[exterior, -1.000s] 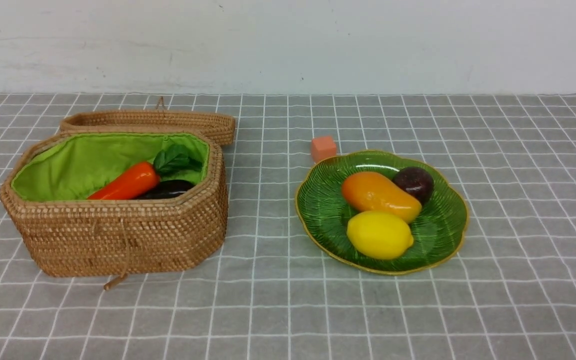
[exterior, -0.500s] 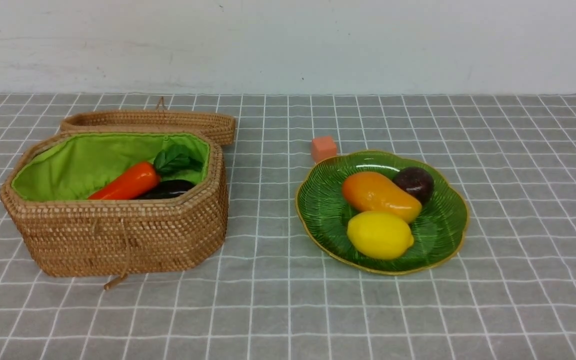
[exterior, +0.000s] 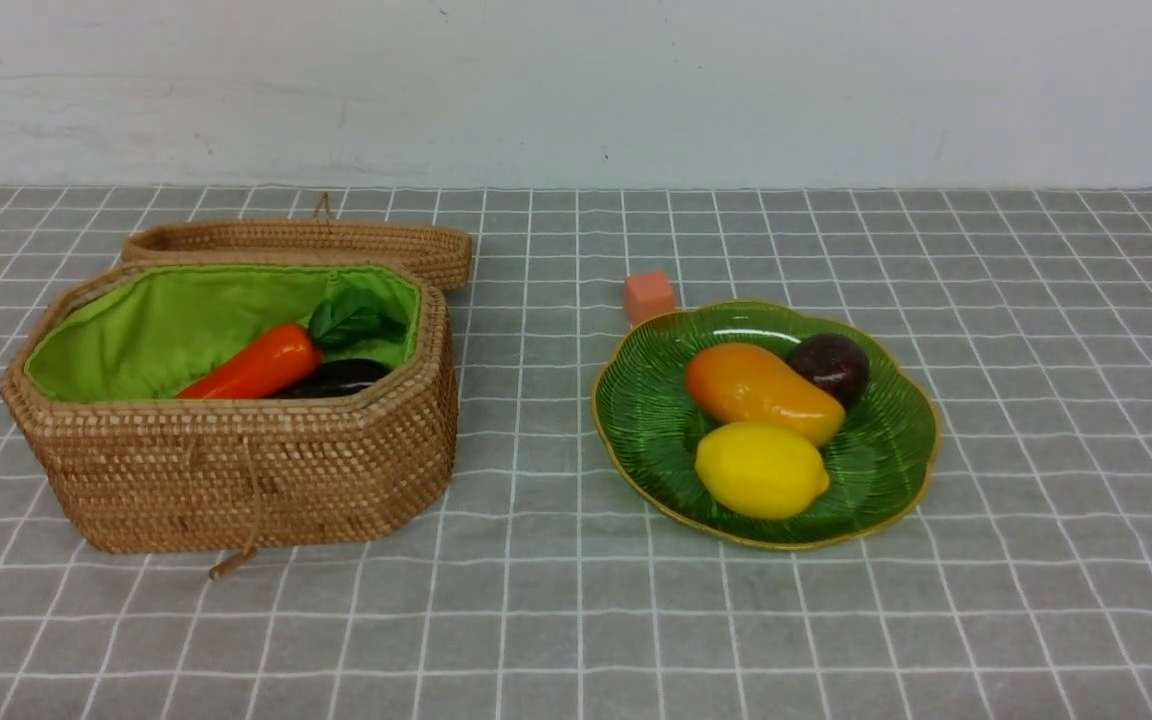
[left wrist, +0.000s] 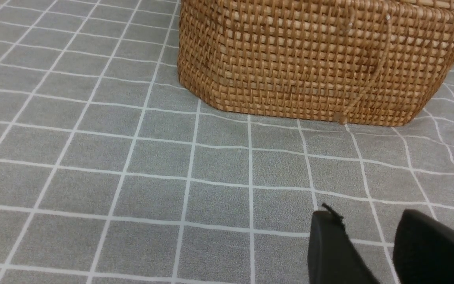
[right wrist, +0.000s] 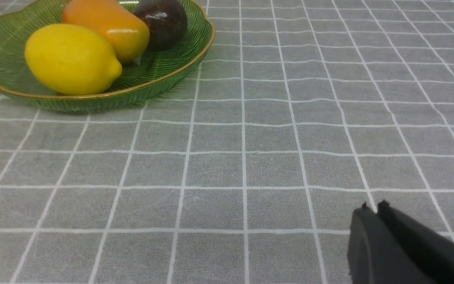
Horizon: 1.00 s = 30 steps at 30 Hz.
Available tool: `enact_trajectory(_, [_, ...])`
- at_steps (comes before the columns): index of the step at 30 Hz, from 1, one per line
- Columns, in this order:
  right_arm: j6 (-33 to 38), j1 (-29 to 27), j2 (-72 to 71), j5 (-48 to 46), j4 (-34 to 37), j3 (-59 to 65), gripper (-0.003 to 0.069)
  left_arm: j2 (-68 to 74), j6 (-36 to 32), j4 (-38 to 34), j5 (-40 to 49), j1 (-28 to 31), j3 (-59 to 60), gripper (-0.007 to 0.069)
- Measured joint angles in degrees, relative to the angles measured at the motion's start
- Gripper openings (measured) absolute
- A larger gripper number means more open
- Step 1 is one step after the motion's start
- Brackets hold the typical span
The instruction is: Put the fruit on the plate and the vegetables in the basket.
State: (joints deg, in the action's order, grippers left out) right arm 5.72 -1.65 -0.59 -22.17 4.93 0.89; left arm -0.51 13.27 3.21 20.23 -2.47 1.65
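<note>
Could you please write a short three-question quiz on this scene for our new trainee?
1. True or false: the lemon lies on the plate.
2. Which vegetable shows in the basket beside the carrot? A) eggplant B) corn C) potato
3. Fill in: the small cube sits on the cloth just behind the ____.

Key:
1. True; it lies there with the mango and the maroon fruit.
2. A; the dark eggplant lies beside the carrot.
3. plate
</note>
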Motion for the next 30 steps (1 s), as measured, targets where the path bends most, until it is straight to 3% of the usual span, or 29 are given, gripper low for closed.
enact_trajectory(30, [0.0, 0.0, 0.0, 0.0, 0.2, 0.0, 0.0062, 0.0, 0.0, 0.0, 0.0, 0.0, 0.0, 0.0239])
